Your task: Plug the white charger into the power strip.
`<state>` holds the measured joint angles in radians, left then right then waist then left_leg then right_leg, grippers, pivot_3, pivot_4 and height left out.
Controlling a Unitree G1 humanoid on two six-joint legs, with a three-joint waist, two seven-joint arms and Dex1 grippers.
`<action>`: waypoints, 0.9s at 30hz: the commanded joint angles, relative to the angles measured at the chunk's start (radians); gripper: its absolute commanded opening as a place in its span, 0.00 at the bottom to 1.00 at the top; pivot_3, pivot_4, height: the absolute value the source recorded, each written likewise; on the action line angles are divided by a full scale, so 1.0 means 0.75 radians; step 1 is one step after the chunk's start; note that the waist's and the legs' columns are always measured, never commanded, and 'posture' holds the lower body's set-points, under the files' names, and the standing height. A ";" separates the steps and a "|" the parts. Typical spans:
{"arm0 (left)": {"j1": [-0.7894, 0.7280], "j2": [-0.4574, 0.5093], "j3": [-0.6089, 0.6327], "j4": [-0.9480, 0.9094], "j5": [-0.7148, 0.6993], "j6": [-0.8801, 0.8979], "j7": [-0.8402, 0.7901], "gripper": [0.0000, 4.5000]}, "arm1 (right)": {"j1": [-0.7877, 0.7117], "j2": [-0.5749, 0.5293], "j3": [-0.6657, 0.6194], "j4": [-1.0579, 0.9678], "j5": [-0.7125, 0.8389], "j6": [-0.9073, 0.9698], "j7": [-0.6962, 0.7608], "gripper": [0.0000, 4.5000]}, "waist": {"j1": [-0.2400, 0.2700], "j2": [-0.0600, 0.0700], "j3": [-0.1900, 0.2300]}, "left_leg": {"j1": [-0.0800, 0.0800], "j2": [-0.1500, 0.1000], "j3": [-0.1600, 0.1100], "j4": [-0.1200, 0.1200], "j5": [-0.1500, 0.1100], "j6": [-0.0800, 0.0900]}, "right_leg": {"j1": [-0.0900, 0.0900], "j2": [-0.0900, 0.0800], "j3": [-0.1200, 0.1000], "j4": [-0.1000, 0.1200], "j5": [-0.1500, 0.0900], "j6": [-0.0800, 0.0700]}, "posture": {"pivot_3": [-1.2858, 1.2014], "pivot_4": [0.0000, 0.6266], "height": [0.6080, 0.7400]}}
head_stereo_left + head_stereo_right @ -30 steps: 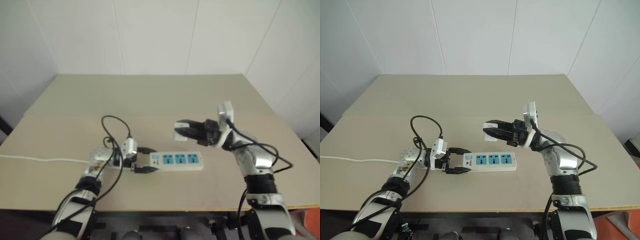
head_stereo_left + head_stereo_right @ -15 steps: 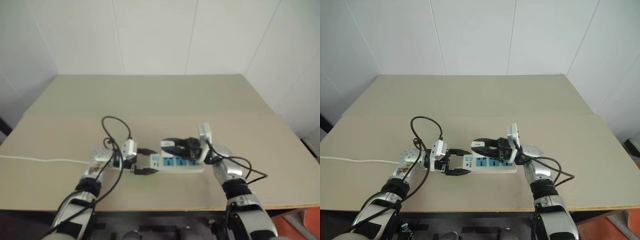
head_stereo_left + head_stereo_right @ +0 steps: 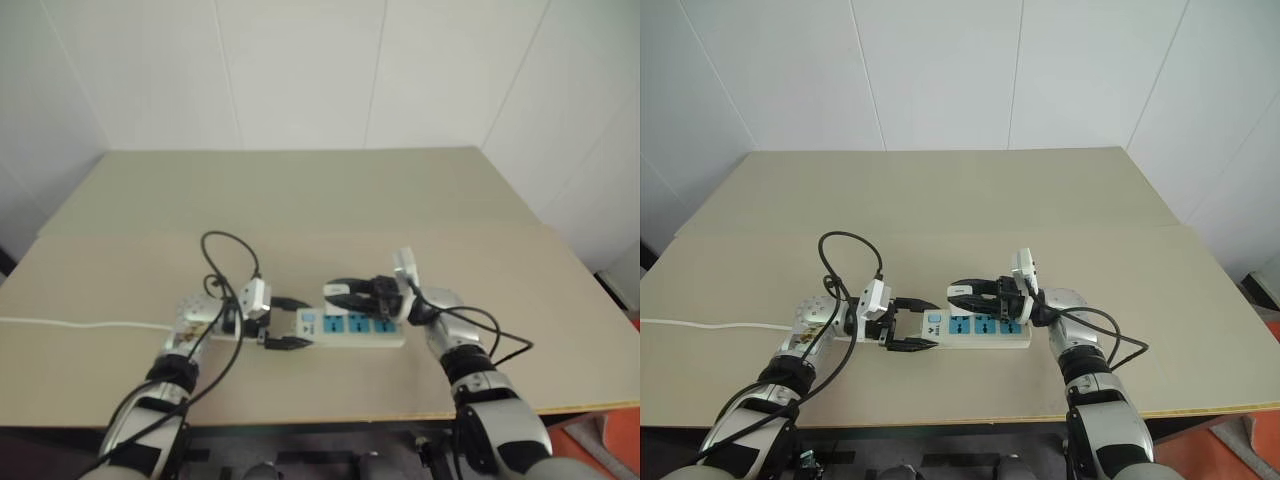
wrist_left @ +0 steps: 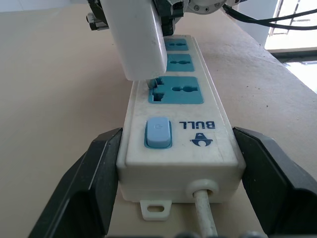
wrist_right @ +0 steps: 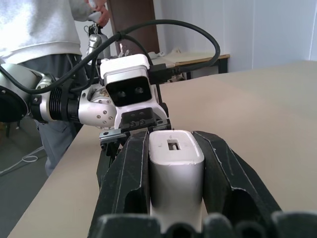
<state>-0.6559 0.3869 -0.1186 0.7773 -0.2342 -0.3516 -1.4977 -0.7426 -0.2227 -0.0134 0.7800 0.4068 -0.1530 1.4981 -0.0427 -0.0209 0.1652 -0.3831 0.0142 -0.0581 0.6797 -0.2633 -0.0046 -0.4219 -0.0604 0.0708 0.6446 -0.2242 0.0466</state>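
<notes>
**Charger poised over the first socket: insertion step**

Setting: a beige table top (image 3: 940, 200) in a white-walled room; in the right wrist view a person in a grey top stands beyond the table's edge.

Item 1: the long white rectangular power strip with three blue-faced sockets (image 3: 975, 329) lies flat on the table, thin white cord (image 3: 80, 323) trailing off to the left. My left gripper (image 3: 908, 323) stands with its two black fingers spread either side of the strip's switch end, close by its sides; I cannot tell whether they press it.

Item 2: the small white rounded plug charger (image 4: 136, 37) is pinched between the black fingers of my right gripper (image 5: 176, 168), clamped firmly. It hangs just above the socket nearest the switch, its prongs at the blue face, not seated as I read it.

Step in hand: alignment and insertion. Next move, in my judgement: line the prongs squarely on the slots, then push straight down while the left side braces the strip.
</notes>
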 commanded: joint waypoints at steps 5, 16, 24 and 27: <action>-0.005 -0.004 -0.018 -0.030 0.026 0.011 -0.002 0.72 | 0.001 0.043 -0.001 -0.012 -0.017 -0.050 -0.005 0.26 | 0.000 0.000 0.000 | 0.000 0.000 0.000 0.000 0.000 0.000 | 0.000 0.000 0.000 0.002 0.000 0.000 | 0.52 0.24 1.00; 0.018 0.005 -0.013 -0.067 0.022 0.028 0.009 0.72 | 0.026 0.028 -0.011 0.023 -0.053 -0.086 -0.010 0.26 | 0.000 0.000 0.000 | 0.001 0.000 0.000 0.000 0.000 0.000 | 0.001 0.000 0.000 0.002 0.000 0.000 | 0.52 0.24 1.00; 0.024 0.009 -0.016 -0.069 0.023 0.027 0.010 0.72 | 0.047 -0.011 -0.006 0.032 -0.063 -0.087 0.011 0.26 | -0.001 0.000 0.000 | 0.002 0.000 0.000 0.000 0.000 0.000 | 0.001 0.000 0.000 0.002 0.000 0.000 | 0.52 0.24 1.00; 0.025 0.007 -0.016 -0.067 0.022 0.026 0.013 0.72 | 0.067 0.001 0.008 0.023 -0.074 -0.104 0.012 0.26 | 0.000 0.000 0.000 | 0.002 0.000 0.000 0.000 0.000 0.000 | 0.002 0.000 0.000 0.002 0.000 0.000 | 0.52 0.24 1.00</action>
<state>-0.6466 0.3853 -0.1249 0.7522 -0.2321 -0.3239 -1.4827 -0.7193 -0.2108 -0.0105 0.8018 0.3659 -0.2157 1.5002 -0.0430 -0.0207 0.1650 -0.3814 0.0142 -0.0582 0.6797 -0.2633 -0.0047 -0.4206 -0.0604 0.0709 0.6458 -0.2242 0.0466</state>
